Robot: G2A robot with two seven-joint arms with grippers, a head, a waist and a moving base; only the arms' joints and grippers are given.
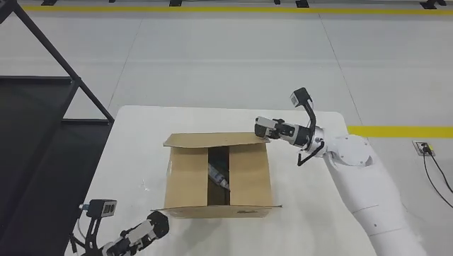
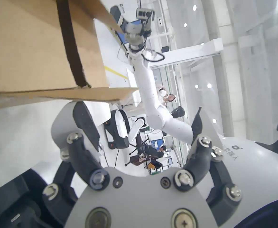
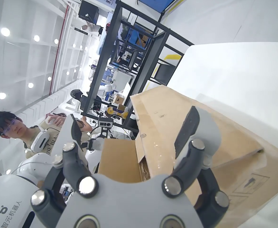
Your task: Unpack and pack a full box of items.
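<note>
A brown cardboard box (image 1: pixel 187 178) stands in the middle of the white table (image 1: pixel 318 206). Its two top flaps lie nearly closed, and a dark gap (image 1: pixel 219 177) between them shows some packed items inside. My right gripper (image 1: pixel 260 127) is open at the box's far right corner. In the right wrist view its fingers (image 3: pixel 188 126) straddle the flap's corner (image 3: pixel 158 112) without clamping it. My left gripper (image 1: pixel 157 222) is low at the box's near left corner, open and empty (image 2: pixel 141 124), with the box's near outer flap close in front of it.
A black metal rack (image 1: pixel 42 114) stands off the table's left side. Bare tabletop lies to the right of the box and along its far edge (image 1: pixel 233 114). The left gripper is close to the table's near edge.
</note>
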